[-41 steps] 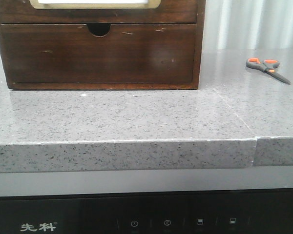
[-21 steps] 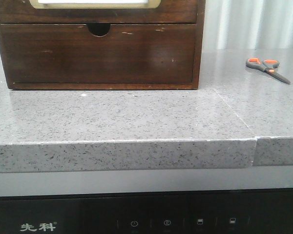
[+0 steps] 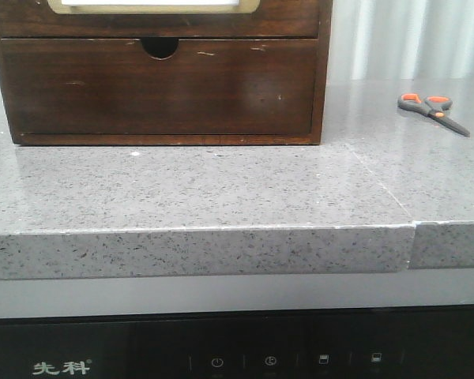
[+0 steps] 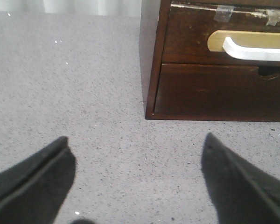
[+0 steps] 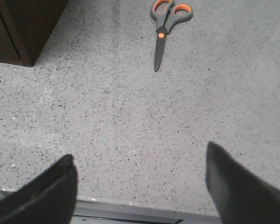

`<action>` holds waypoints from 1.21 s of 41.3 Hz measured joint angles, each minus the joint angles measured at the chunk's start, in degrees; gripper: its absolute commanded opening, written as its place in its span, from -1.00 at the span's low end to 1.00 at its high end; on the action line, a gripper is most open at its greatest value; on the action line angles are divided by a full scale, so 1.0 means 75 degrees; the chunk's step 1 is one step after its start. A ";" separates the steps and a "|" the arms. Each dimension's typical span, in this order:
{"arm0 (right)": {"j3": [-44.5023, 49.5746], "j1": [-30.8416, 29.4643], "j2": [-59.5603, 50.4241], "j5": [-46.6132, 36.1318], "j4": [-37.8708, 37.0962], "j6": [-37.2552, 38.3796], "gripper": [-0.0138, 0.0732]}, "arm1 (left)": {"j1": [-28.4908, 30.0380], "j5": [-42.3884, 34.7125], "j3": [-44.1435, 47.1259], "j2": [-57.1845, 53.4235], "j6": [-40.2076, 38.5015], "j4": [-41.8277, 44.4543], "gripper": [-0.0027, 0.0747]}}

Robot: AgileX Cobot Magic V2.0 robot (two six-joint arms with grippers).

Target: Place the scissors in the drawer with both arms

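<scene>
a speckled grey stone counter (image 3: 221, 189) runs across the scene, with a dark brown wooden cabinet (image 3: 162, 16) standing at its far left. the drawer (image 3: 158, 87) at the cabinet's base is pushed in flush, its half-round notch (image 3: 159, 47) at the top edge. the scissors (image 3: 433, 112) lie flat on the counter at the far right, well apart from the cabinet, blades closed. their long axis runs from the orange-lined handles at the far end to the tip pointing nearer and rightward. the right gripper (image 5: 140, 186) is spread wide and empty over the near edge, with the scissors (image 5: 165, 28) straight ahead of it, tip toward it. the left gripper (image 4: 135, 177) is also spread and empty, facing the cabinet's left corner and the drawer (image 4: 219, 91). the right arm is clearly nearer the scissors, so it likely picks while the left opens the drawer.
</scene>
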 measured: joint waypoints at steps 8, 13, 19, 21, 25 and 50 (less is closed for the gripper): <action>0.0000 0.0000 0.0000 0.0000 0.0000 0.0000 0.82 | 0.0000 -0.0013 0.0000 0.0786 0.0056 -0.1753 0.67; 0.0000 0.0000 0.0000 0.0000 0.0000 0.0000 0.82 | 0.0000 0.0006 0.0000 0.1554 0.0651 -0.3388 0.67; 0.0000 0.0000 0.0000 0.0005 0.0000 0.0000 0.82 | 0.0000 0.0256 0.0000 0.2600 0.2224 -0.5805 0.67; 0.0000 0.0000 0.0000 0.0019 0.0000 0.0000 0.82 | 0.0000 0.0360 0.0013 0.2947 0.2808 -0.6589 0.67; 0.0000 0.0000 0.0000 0.0036 0.0000 0.0000 0.82 | 0.0000 0.0514 0.0011 0.3563 0.3896 -0.8082 0.67; 0.0000 0.0000 0.0000 0.0121 0.0000 0.0000 0.82 | 0.0000 0.1823 -0.0724 0.6007 0.6448 -1.2054 0.67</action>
